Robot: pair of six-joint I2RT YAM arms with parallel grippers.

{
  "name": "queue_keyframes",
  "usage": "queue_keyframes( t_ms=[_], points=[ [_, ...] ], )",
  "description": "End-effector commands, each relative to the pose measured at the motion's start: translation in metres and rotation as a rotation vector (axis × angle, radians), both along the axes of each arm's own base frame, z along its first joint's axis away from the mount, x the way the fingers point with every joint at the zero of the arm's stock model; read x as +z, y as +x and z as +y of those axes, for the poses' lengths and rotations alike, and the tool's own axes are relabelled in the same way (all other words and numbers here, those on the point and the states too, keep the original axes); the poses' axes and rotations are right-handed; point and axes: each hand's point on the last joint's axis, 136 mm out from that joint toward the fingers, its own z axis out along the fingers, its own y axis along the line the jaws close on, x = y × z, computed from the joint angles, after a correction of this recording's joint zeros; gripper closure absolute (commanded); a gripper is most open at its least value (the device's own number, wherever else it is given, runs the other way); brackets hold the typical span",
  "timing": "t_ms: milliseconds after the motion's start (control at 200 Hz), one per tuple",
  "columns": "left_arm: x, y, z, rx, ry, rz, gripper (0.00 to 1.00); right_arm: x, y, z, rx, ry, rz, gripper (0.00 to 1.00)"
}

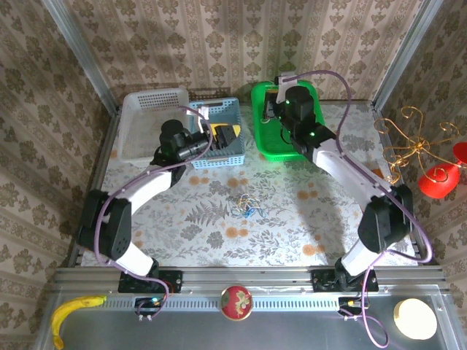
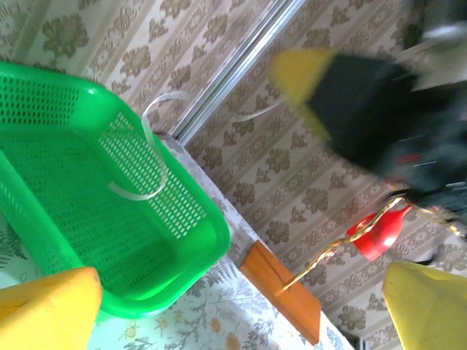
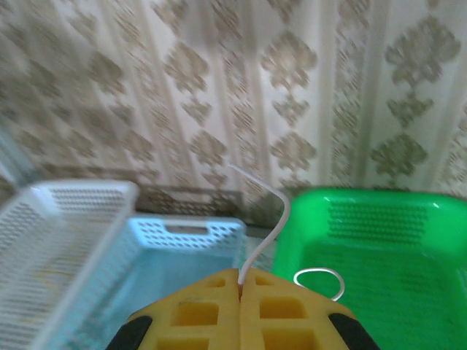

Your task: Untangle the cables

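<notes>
A small tangle of yellow and blue cables [image 1: 246, 205] lies on the tablecloth between the two arms. My right gripper [image 3: 240, 283] is shut on a thin white cable [image 3: 271, 226] that rises from between its yellow fingers and bends left. More of this white cable [image 2: 149, 157] curls as a loop over the green basket [image 1: 281, 138]. In the top view the right gripper [image 1: 280, 95] hangs over that basket's far end. My left gripper [image 1: 222, 134] is over the blue basket [image 1: 219, 149]. Its yellow fingers [image 2: 45, 306] stand wide apart, open, with nothing between them.
A white basket [image 1: 146, 120] stands left of the blue one. A gold wire stand [image 1: 408, 146] with red ornaments on a wooden base [image 2: 288, 295] is at the right edge. On the near rail lie a banana [image 1: 73, 310], a red ball [image 1: 236, 302] and a pale disc [image 1: 414, 319].
</notes>
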Motion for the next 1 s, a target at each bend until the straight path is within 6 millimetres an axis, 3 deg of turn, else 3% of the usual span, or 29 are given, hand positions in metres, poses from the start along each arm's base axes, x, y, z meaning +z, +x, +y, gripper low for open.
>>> queue_keyframes(
  t_ms=[0,185,205,335,370,450,515,725,825,995],
  points=[
    [0.005,0.002,0.015,0.104,0.013,0.090,0.00,-0.015,0.019,-0.022,-0.129,-0.118,0.038,1.00],
    [0.033,-0.010,0.030,0.189,0.024,0.120,0.00,-0.055,0.044,-0.035,-0.213,-0.202,0.139,1.00],
    [0.038,-0.019,0.022,0.170,0.027,0.117,0.00,-0.060,0.047,-0.036,-0.219,-0.210,0.149,1.00],
    [0.063,-0.033,0.022,0.203,0.037,0.117,0.00,-0.083,0.062,-0.047,-0.271,-0.256,0.207,0.97],
    [0.069,-0.036,0.021,0.209,0.036,0.115,0.00,-0.089,0.065,-0.050,-0.282,-0.264,0.222,0.89],
    [0.082,-0.044,0.021,0.235,0.031,0.121,0.00,-0.100,0.070,-0.051,-0.280,-0.279,0.264,0.52],
    [0.093,-0.050,0.021,0.255,0.026,0.120,0.00,-0.101,0.067,-0.045,-0.240,-0.261,0.291,0.40],
    [0.120,-0.061,0.037,0.412,0.002,0.164,0.00,-0.076,0.025,-0.013,-0.093,-0.118,0.304,0.38],
    [0.130,-0.067,0.042,0.460,-0.014,0.198,0.00,-0.067,-0.011,0.002,-0.021,-0.021,0.328,0.38],
    [0.149,-0.078,0.035,0.478,-0.051,0.215,0.00,-0.088,-0.071,0.020,0.084,0.102,0.419,0.39]
  ],
)
